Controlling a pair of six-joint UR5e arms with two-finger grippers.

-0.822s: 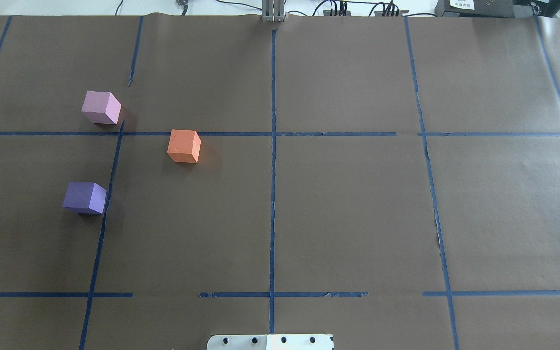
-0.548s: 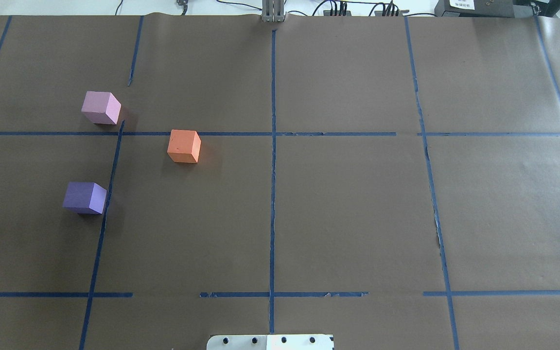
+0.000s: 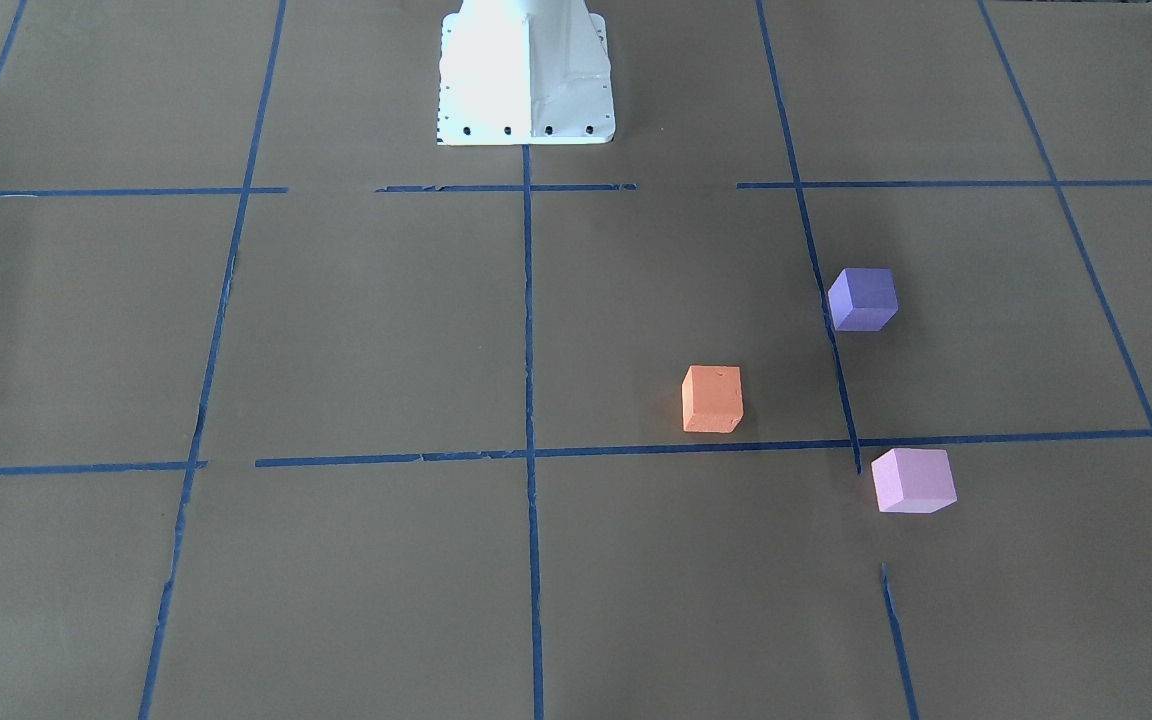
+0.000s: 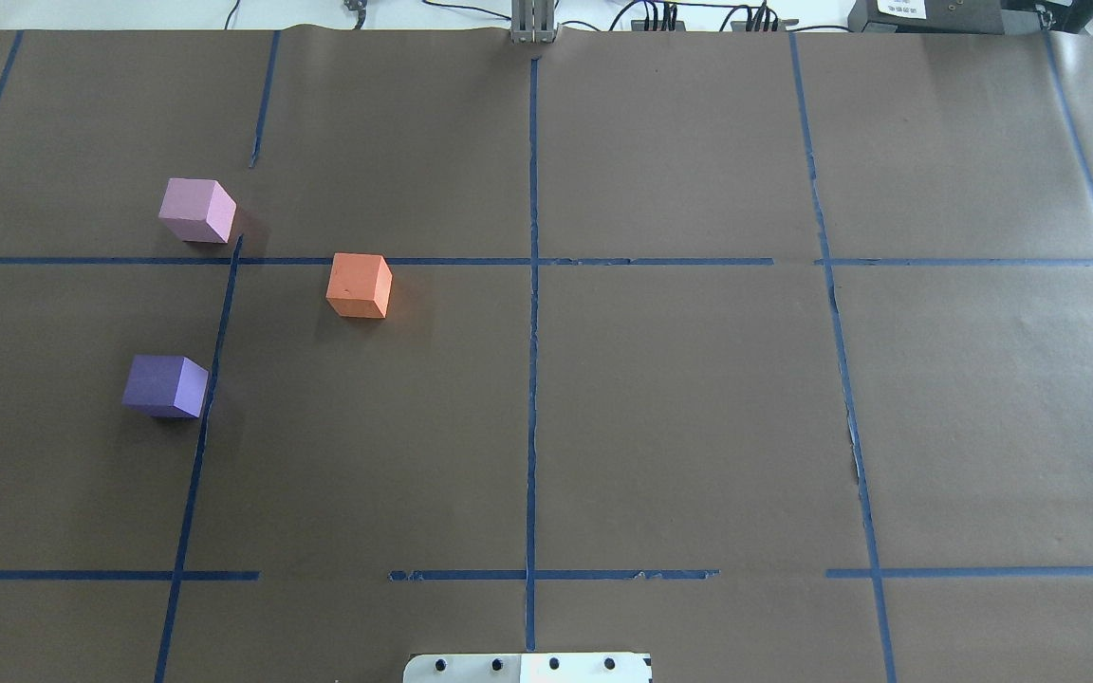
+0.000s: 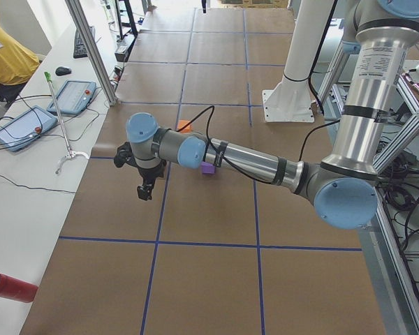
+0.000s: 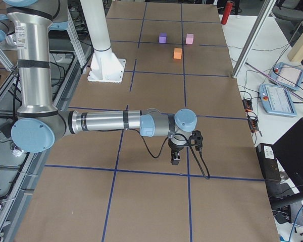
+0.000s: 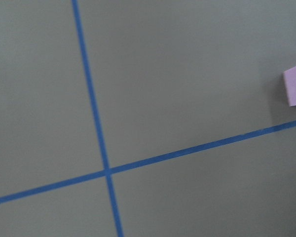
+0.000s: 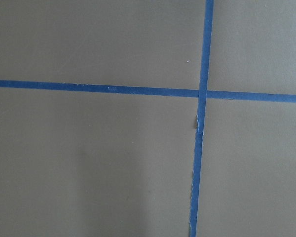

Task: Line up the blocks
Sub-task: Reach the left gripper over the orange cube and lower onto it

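Blocks first: orange block (image 4: 359, 285), pink block (image 4: 196, 211) and purple block (image 4: 165, 385) all sit loose on the brown paper (image 4: 698, 427), none between any jaws. I only see the left gripper (image 5: 145, 191) from the side camera. It points down over the paper near a blue tape line (image 5: 158, 209), and I can't tell whether its jaws are spread or pressed together. Same for the right gripper (image 6: 175, 159): it points down over bare paper, well apart from the blocks, and I can't read its jaw state. My left wrist cam shows a tape cross and a sliver of the pink block at 3 o'clock of the frame. My right wrist cam shows only paper and a tape cross. In the overhead view the orange block sits just beside a cross-table tape line. The pink block is at 10 o'clock from it and the purple block at 8 o'clock, so they form a triangle, not a row. All three are at about 10 to 11 o'clock from the white base plate (image 4: 527, 667). From the left side camera the left arm's forearm partly hides the purple block.
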